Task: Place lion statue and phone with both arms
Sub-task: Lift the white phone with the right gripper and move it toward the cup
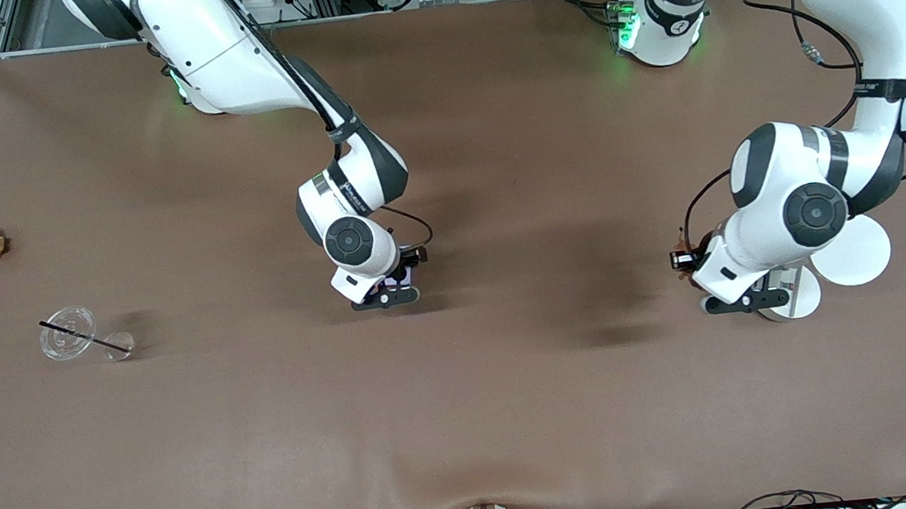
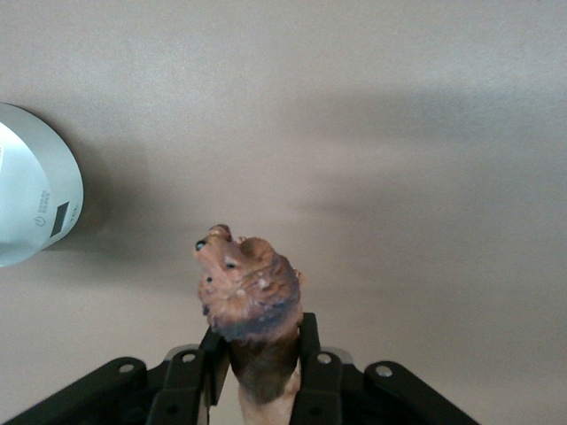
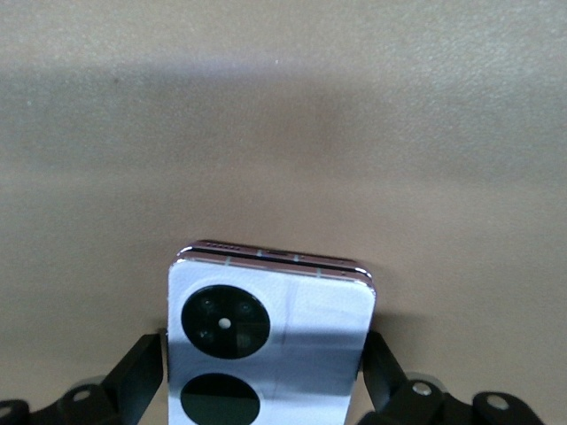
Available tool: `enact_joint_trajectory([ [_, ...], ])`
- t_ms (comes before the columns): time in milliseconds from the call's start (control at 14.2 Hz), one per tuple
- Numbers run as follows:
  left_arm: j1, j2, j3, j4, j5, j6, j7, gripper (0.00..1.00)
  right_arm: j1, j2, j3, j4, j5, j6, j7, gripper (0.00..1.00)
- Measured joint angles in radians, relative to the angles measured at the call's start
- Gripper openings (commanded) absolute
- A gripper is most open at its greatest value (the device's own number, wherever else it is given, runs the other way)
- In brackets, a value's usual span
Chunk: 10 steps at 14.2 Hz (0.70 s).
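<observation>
I see the left gripper clamped on the lion statue at lower centre – right gripper open around the phone.

Even overhead light, soft shadows

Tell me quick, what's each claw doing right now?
Left gripper: closed on the small reddish-brown lion statue.
Right gripper: open around the lavender folded flip phone.
</observation>
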Motion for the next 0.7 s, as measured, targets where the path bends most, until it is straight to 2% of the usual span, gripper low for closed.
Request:
enact_joint_trajectory([
  [70, 0.004, 0.0, -0.001, -0.009, 0.0, 0.01, 0.007, 0.0, 0.0, 0.0, 0.0, -0.001, 0.0, 0.0, 0.0, 0.88],
  [141, 0.004, 0.0, -0.003, -0.015, 0.0, 0.016, 0.007, 0.0, 0.0, 0.0, 0.0, -0.001, 0.0, 0.0, 0.0, 0.6],
  [211, 0.004, 0.0, -0.005, -0.018, 0.0, 0.02, 0.007, 0.0, 0.0, 0.0, -0.002, -0.001, -0.003, -0.001, 0.0, 0.39],
  [281, 0.003, 0.001, -0.007, -0.021, 0.0, 0.028, 0.007, 0.0, 0.0, -0.004, -0.004, -0.001, -0.003, -0.007, 0.002, 0.27],
  [351, 0.003, 0.002, -0.008, -0.026, 0.001, 0.042, 0.007, 0.0, 0.0, -0.004, -0.004, -0.001, -0.003, -0.007, 0.003, 0.18],
  [492, 0.003, 0.009, -0.008, -0.038, 0.001, 0.063, 0.008, 0.0, 0.002, -0.004, -0.014, 0.0, -0.004, -0.007, 0.007, 0.09],
  [562, 0.003, 0.014, -0.008, -0.04, 0.002, 0.068, 0.008, 0.0, 0.002, -0.006, -0.031, 0.001, -0.005, -0.008, 0.007, 0.06],
  [703, 0.003, 0.026, -0.008, -0.041, 0.028, 0.081, 0.008, 0.0, 0.002, -0.021, -0.093, 0.007, -0.008, -0.044, 0.005, 0.05],
])
